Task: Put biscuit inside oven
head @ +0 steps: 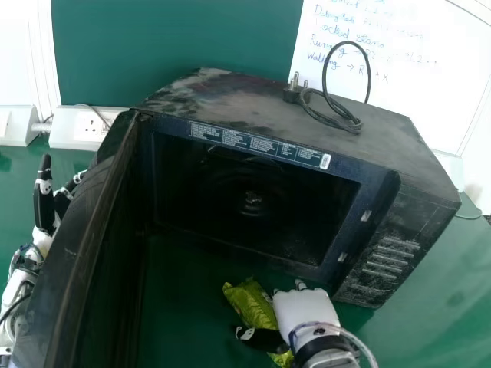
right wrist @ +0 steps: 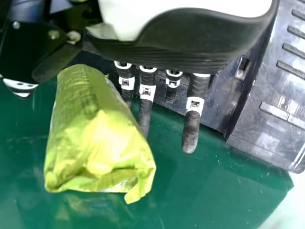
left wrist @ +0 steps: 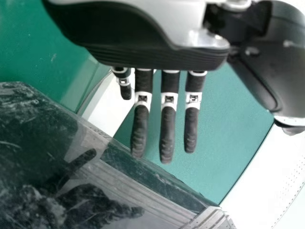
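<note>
The black microwave oven [head: 253,192] stands with its door [head: 84,230] swung out on the left. A yellow-green biscuit packet [head: 253,305] lies on the table before the cavity. My right hand [head: 307,310] is beside it, its thumb across the packet. In the right wrist view the packet [right wrist: 95,138] lies between the thumb and the nearly straight fingers of my right hand [right wrist: 190,129]; firm contact cannot be told. My left hand [head: 44,203] is at the door's outer side, and in the left wrist view my left hand [left wrist: 167,129] has straight fingers.
A power cable with its plug [head: 291,93] rests on the oven's top. Behind the oven stand a green panel [head: 176,46] and a whiteboard [head: 399,77] with writing. A white socket box [head: 77,129] is at the back left. The green table [head: 430,307] extends to the right.
</note>
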### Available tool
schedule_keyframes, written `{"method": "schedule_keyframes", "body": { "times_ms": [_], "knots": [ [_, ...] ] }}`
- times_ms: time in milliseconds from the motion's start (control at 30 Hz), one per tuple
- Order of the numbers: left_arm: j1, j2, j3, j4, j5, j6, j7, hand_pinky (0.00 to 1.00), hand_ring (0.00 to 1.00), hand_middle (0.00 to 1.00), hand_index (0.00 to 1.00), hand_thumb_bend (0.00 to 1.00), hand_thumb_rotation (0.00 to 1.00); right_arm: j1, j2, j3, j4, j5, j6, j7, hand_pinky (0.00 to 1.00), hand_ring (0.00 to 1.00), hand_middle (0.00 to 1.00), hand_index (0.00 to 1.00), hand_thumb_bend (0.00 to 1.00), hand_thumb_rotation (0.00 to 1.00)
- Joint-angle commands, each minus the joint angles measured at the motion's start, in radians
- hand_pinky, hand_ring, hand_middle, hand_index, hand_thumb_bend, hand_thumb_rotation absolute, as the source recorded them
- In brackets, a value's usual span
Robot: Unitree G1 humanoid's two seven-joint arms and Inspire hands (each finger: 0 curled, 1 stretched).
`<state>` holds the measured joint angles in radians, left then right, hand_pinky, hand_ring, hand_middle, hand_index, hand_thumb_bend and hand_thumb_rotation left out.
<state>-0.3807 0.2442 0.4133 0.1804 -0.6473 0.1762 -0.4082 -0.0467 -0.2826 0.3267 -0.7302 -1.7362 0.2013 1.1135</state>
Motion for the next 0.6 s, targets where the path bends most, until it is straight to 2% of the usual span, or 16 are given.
{"method": "schedule_keyframes", "body": {
  "times_ms": [0, 100, 267, 367, 433, 533, 567],
  "knots": [
    [0.003, 0.001, -0.002, -0.003, 0.006, -0.006, -0.002, 0.25, 0.33, 0.42, 0.55, 0.79, 0.26, 0.052, 0.017, 0.016, 0.029, -0.013, -0.036, 0.012, 0.35, 0.49, 0.66, 0.86, 0.99, 0.38],
    [0.003, 0.001, -0.001, -0.004, 0.004, -0.005, -0.003, 0.24, 0.33, 0.42, 0.55, 0.79, 0.26, 0.074, 0.045, 0.013, 0.031, -0.032, -0.05, -0.014, 0.34, 0.48, 0.67, 0.86, 1.0, 0.35],
    [0.003, 0.001, 0.0, -0.004, 0.002, -0.004, -0.004, 0.25, 0.33, 0.42, 0.55, 0.78, 0.26, 0.095, 0.078, 0.004, 0.035, -0.045, -0.071, -0.035, 0.38, 0.55, 0.72, 0.87, 1.0, 0.33],
    [0.004, 0.001, 0.0, -0.006, 0.004, -0.005, -0.001, 0.25, 0.34, 0.42, 0.55, 0.79, 0.26, 0.103, 0.079, -0.005, 0.041, -0.046, -0.089, -0.056, 0.38, 0.54, 0.71, 0.84, 0.93, 0.26],
    [0.005, -0.002, 0.0, -0.011, 0.006, -0.005, 0.006, 0.25, 0.33, 0.42, 0.55, 0.8, 0.26, 0.108, 0.076, -0.012, 0.045, -0.04, -0.098, -0.072, 0.35, 0.51, 0.66, 0.77, 0.79, 0.13],
    [0.005, 0.001, 0.0, -0.012, 0.002, 0.002, 0.005, 0.25, 0.34, 0.42, 0.55, 0.8, 0.26, 0.11, 0.082, -0.025, 0.046, -0.03, -0.105, -0.068, 0.35, 0.51, 0.65, 0.68, 0.75, 0.08],
    [0.005, 0.001, 0.0, -0.011, 0.001, 0.002, 0.004, 0.25, 0.34, 0.42, 0.55, 0.8, 0.26, 0.105, 0.084, -0.028, 0.048, -0.031, -0.11, -0.054, 0.31, 0.47, 0.57, 0.65, 0.66, 0.04]
  ]
}}
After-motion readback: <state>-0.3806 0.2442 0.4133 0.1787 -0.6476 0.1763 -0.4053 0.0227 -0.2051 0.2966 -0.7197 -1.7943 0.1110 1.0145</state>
